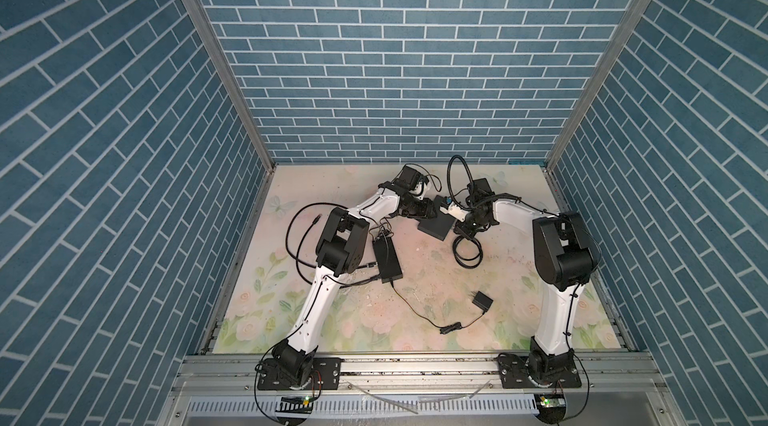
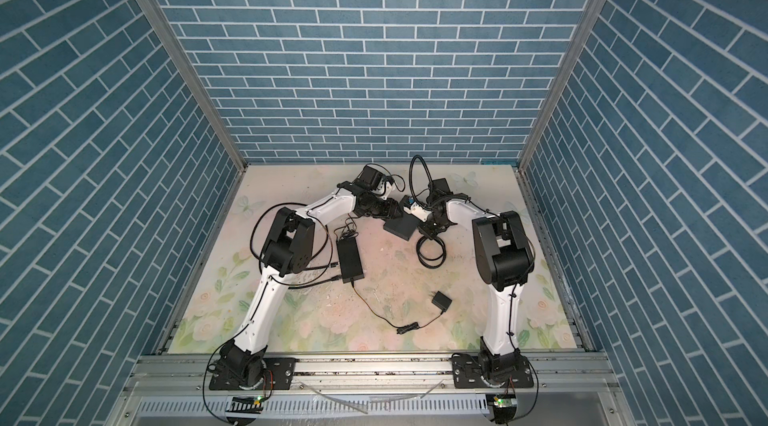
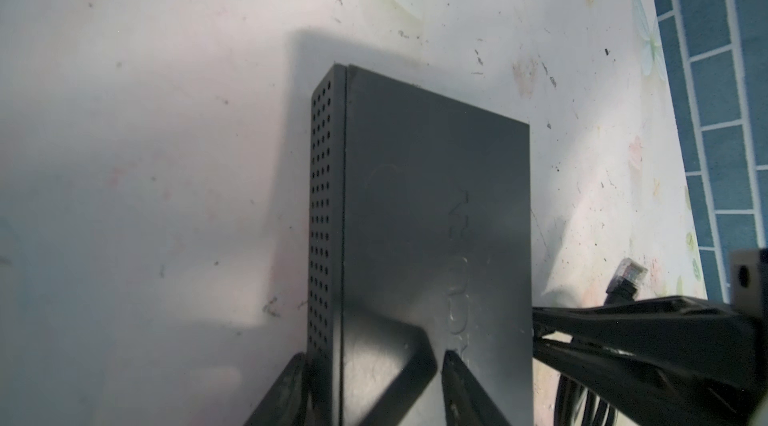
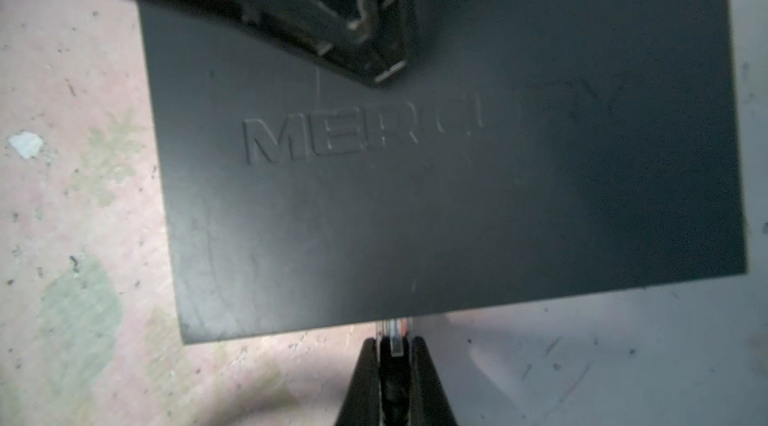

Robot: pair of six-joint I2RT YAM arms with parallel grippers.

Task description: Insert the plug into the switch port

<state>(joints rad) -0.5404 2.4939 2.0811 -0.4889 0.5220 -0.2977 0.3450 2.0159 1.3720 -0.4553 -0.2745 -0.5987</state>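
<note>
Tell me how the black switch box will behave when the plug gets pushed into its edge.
The switch lies flat on the mat, so it should not tip. Its smooth case looks light and may slide, which is probably why the left gripper waits half open at one end. The right gripper pinches the clear plug, which looks stiff but small.

Both arms lean in toward the far middle of the floral worktop point(image 1: 415, 320), meeting over a small dark switch point(image 1: 434, 226) that lies flat there. The left gripper point(image 1: 426, 208) reaches it from the left, the right gripper point(image 1: 459, 225) from the right; the left jaws are half open, the right jaws closed on a plug. A black cable point(image 1: 467, 253) coils just beside the switch. Nearer, a long black box point(image 1: 387, 257) lies beside the left arm, its thin lead running to a small adapter point(image 1: 482, 302).
</note>
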